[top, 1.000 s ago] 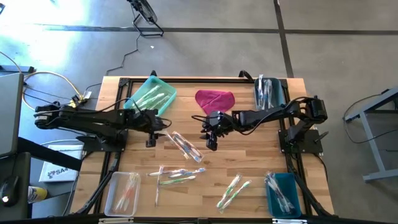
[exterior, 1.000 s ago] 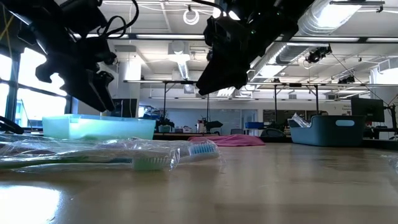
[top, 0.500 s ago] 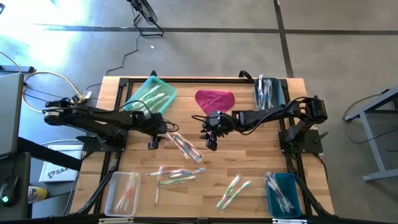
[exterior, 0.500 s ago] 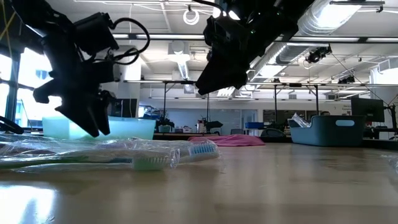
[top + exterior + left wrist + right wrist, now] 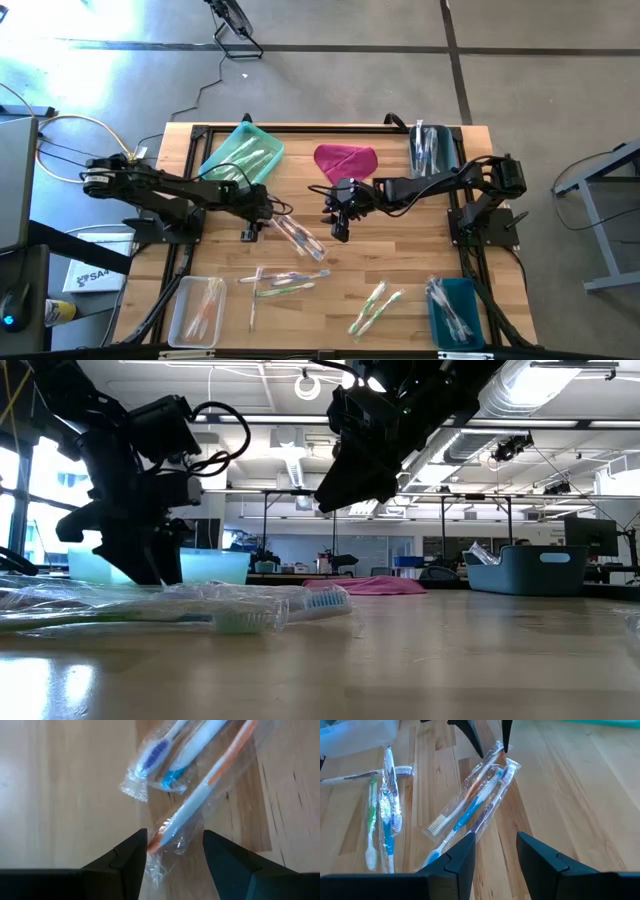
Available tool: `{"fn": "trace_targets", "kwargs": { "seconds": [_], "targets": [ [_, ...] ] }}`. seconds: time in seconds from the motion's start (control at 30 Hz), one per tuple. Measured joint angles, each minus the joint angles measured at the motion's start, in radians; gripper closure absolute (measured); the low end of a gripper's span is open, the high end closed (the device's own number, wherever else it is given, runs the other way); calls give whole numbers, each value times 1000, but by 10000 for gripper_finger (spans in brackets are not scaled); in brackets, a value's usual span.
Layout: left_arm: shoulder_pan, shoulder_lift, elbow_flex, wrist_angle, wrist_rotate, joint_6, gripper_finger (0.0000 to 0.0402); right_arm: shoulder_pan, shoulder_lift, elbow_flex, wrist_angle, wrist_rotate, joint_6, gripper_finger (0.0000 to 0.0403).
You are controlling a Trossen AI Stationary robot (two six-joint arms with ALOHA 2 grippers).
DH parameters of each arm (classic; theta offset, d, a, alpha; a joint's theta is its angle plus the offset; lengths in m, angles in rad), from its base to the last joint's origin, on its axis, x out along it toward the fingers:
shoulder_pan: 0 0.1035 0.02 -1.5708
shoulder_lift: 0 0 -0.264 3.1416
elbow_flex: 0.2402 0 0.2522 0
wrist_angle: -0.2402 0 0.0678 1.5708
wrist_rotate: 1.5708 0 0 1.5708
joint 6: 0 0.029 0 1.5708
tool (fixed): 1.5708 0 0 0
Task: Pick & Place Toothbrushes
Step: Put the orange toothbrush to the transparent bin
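Note:
Three wrapped toothbrushes (image 5: 297,237) lie side by side on the table's middle. In the left wrist view the nearest one, orange and white (image 5: 200,802), has its wrapper end between the fingers of my left gripper (image 5: 172,837). This gripper (image 5: 252,229) is open, low over the table and slanting down. My right gripper (image 5: 340,232) hangs open above the table, to the right of the same toothbrushes (image 5: 470,805), with nothing between its fingers. More wrapped toothbrushes (image 5: 280,282) lie flat toward the near edge, and others (image 5: 375,307) right of them. My left gripper's fingers (image 5: 479,750) stand on either side of the end of the orange-white toothbrush's wrapper (image 5: 165,851), coming from above and from the table's left. I cannot tell whether they touch it. The toothbrush lies flat on the table.
A teal tray (image 5: 243,152) with toothbrushes stands at the far left and a dark bin (image 5: 432,148) at the far right. A clear tray (image 5: 197,308) is near left, a blue tray (image 5: 455,310) near right. A magenta cloth (image 5: 345,160) lies at the far middle.
My left gripper has come down onto the end of the three toothbrushes, tipping more steeply downward. Its fingers have stayed open. The toothbrushes have not moved.

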Motion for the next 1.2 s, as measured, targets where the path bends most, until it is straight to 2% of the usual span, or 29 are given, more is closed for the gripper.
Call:
{"fn": "trace_targets", "kwargs": {
  "seconds": [0.2,0.5,0.7,1.03,1.2],
  "targets": [
    [0,49,3,8,7,0,215,0,0,0,0,0,0,267],
    [0,53,2,-1,48,-10,220,0,0,0,0,0,0,267],
    [1,54,2,-10,94,-33,277,0,0,0,0,0,0,267],
    [0,54,1,-61,289,-133,378,0,0,0,0,0,0,267],
    [-1,51,-1,-101,403,-161,393,0,0,0,-1,0,0,267]
  ]
}}
